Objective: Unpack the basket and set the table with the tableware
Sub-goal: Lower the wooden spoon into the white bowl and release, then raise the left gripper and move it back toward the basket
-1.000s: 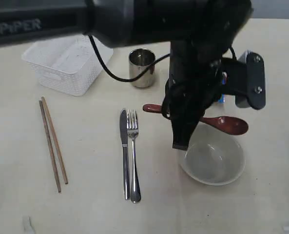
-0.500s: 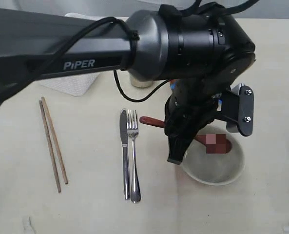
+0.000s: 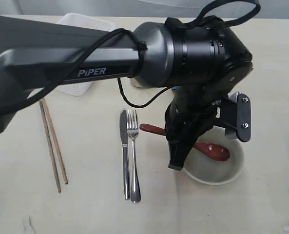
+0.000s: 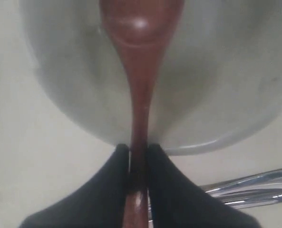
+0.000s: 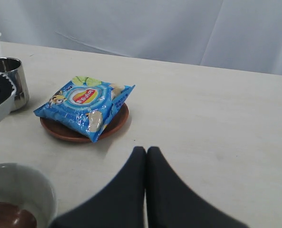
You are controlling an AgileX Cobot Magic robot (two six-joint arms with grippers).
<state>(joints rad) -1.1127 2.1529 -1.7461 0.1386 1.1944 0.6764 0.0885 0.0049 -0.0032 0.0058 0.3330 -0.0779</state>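
Wooden spoon [image 3: 210, 149] handling is the risky part here. Its head sits inside the bowl [image 3: 234, 168] while its long handle crosses the rim and sticks out toward the fork [image 3: 133, 156] and knife [image 3: 124, 151]. If it is let go like this, the overhanging handle may lever the wooden spoon out, or it may slide along the rim and come to rest crooked. The left gripper [image 4: 139, 156] stands right at the rim, so a careless pull-away could also nudge the bowl across the table [image 3: 95, 204]. Its two fingers are pressed against either side of the handle, just outside the rim, so the jaws are clamped on the wooden spoon near the handle's middle, with the head reaching ahead of them over the bowl's floor. Whether the head touches that floor I cannot tell. The right gripper [image 5: 147, 156] has its jaws together on nothing, held away from the chip bag [image 5: 86, 107] on the brown plate [image 5: 60, 132], well apart from the spoon.
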